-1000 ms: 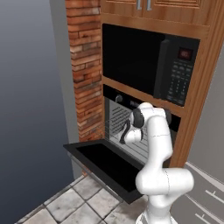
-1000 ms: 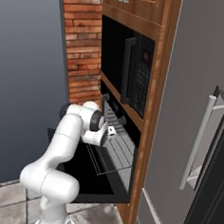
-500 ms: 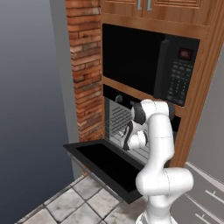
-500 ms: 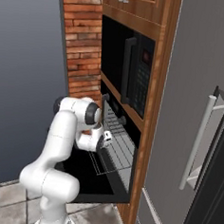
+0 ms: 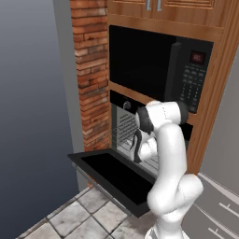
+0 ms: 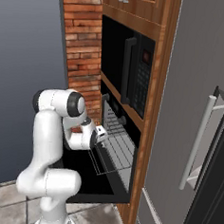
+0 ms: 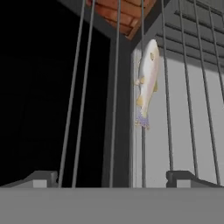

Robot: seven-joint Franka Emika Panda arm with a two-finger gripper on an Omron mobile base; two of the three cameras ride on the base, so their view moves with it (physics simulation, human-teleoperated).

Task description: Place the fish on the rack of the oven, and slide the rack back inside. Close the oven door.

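White arm (image 5: 170,154), dark joints

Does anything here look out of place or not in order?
Nothing is damaged or spilled. The fish lies on the rack, which sticks out over the oven door that hangs open. The gripper is open above it.

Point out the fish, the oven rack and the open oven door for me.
fish (image 7: 147,83), hand view, on the middle of its pale body.
rack (image 6: 116,151), right base view, on the pulled-out wire grid.
oven door (image 5: 112,173), left base view, on the dark glass of the dropped-down panel.
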